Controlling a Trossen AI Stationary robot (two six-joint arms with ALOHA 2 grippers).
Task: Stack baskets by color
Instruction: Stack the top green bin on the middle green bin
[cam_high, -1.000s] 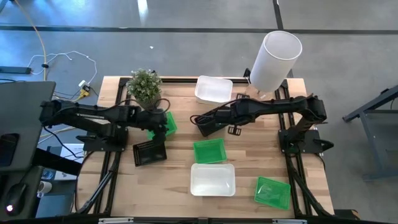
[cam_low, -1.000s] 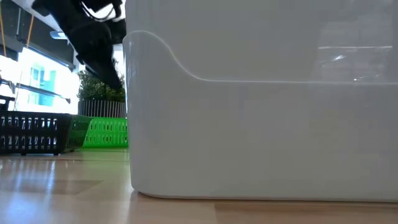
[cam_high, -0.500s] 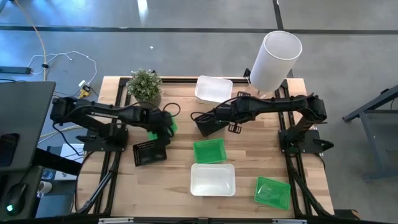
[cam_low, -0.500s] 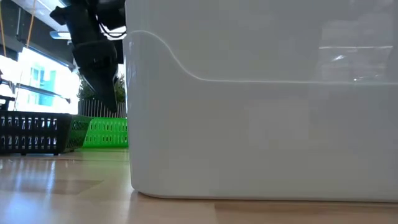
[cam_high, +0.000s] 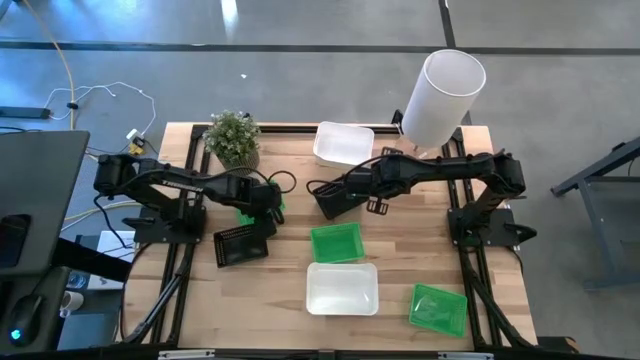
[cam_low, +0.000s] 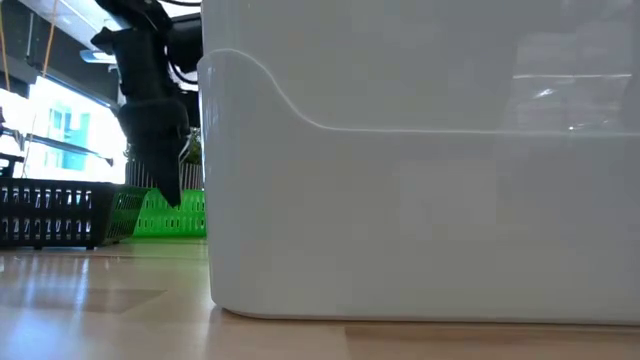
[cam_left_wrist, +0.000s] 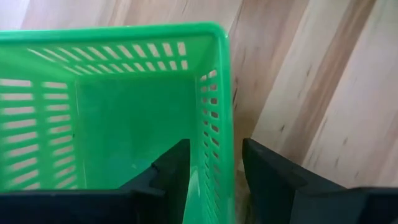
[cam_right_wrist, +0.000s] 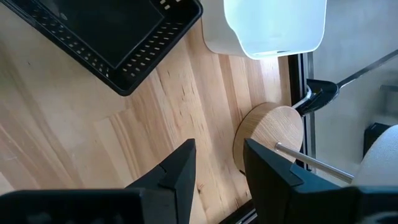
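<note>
Left gripper (cam_left_wrist: 214, 165) stands open, its fingers (cam_left_wrist: 171, 168) straddling the side wall of a green basket (cam_left_wrist: 124, 106): one finger inside, one outside over the table (cam_left_wrist: 298, 81). A black basket (cam_high: 240, 245) sits just beside it. Right gripper (cam_right_wrist: 217, 168) hangs open and empty, near another black basket (cam_right_wrist: 118, 31) and a white basket (cam_right_wrist: 273, 25).

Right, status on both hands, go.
Left hand open, fingers astride wall of green basket by plant. Right hand open, empty, over bare table near black basket. Nothing blocking.
</note>
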